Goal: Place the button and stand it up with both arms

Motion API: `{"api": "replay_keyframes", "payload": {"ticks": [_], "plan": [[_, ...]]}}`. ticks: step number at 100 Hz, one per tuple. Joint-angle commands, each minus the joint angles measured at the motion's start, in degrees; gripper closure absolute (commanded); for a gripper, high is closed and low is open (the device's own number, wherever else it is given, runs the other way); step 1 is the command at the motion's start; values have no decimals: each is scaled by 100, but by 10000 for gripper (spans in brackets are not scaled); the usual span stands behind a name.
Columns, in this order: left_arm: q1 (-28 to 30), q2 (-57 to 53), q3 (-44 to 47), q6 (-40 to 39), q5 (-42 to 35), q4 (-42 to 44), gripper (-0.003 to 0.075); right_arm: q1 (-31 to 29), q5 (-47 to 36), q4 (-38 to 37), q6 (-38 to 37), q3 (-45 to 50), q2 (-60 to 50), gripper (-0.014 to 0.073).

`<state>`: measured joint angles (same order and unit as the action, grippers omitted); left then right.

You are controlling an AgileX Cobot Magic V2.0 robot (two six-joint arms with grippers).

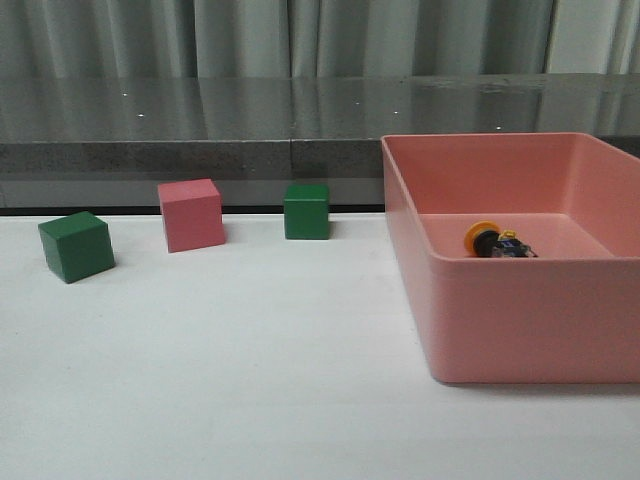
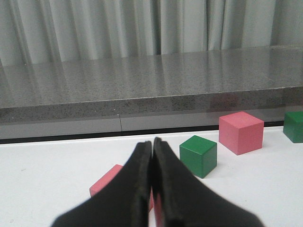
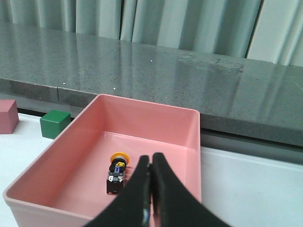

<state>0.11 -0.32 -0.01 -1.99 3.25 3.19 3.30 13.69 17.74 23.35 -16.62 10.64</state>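
Note:
The button (image 1: 497, 242) lies on its side inside the pink bin (image 1: 520, 330), its yellow cap pointing left in the front view. In the right wrist view the button (image 3: 116, 172) lies on the bin floor (image 3: 85, 184), just beside my shut, empty right gripper (image 3: 151, 158), which is above the bin. My left gripper (image 2: 152, 143) is shut and empty, above a pink cube (image 2: 108, 182) on the white table. Neither arm shows in the front view.
On the table's left stand a green cube (image 1: 76, 246), a pink cube (image 1: 191, 214) and another green cube (image 1: 306, 211). The left wrist view shows a green cube (image 2: 198, 155), a pink cube (image 2: 240, 132) and another green cube (image 2: 294, 126). A grey stone ledge (image 1: 200, 130) runs behind.

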Motion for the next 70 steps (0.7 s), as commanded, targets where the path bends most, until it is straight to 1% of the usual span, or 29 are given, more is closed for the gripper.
{"api": "replay_keyframes", "payload": {"ticks": [1, 37, 43, 51, 58, 70], "plan": [[13, -178, 166, -45, -470, 1, 739, -25, -431, 35, 35, -149, 41, 703], [13, -178, 166, -45, -470, 1, 739, -25, -445, 40, 35, -168, 47, 703], [13, -178, 166, -45, -470, 1, 739, -25, -349, 40, 35, -230, 61, 703], [13, -178, 166, -45, -470, 1, 739, -25, 50, 34, 65, -456, 187, 703], [13, -178, 166, -45, -470, 1, 739, -25, 526, 34, 118, -779, 506, 703], [13, -178, 166, -45, -470, 1, 739, -25, 1308, 34, 126, -1498, 1401, 703]]}}
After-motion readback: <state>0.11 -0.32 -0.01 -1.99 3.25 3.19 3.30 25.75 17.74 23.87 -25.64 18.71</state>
